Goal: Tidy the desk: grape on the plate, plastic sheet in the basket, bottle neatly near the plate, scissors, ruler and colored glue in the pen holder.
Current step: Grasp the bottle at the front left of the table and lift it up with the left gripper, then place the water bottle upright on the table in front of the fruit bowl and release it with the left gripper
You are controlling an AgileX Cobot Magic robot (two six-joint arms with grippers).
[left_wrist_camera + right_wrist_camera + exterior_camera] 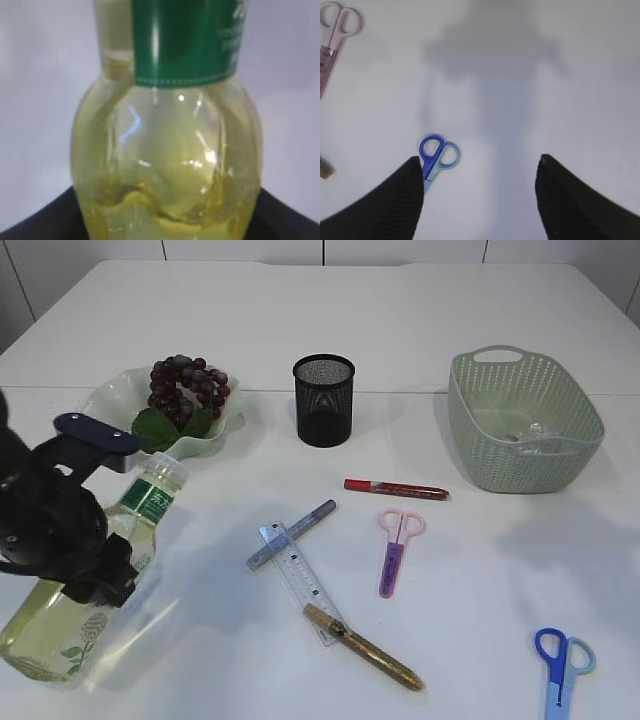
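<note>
The bottle (95,575) of yellow liquid is gripped by the left tool (70,540), tilted above the worktop (400,310) beside the grape plate (110,395). The right tool (480,197) is held with jaws apart over blue scissors (437,155).

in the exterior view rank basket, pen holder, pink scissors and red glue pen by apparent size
1. Pale green woven plastic basket
2. Black mesh pen holder
3. Pink-handled scissors and red glue pen: similar length, too close to rank.

a broad, smooth white worktop (420,310) fills nearly the whole scene, lit evenly from above with soft grey shadows on it. behind its far edge stands a white panelled wall (400,250) with thin dark vertical seams.
</note>
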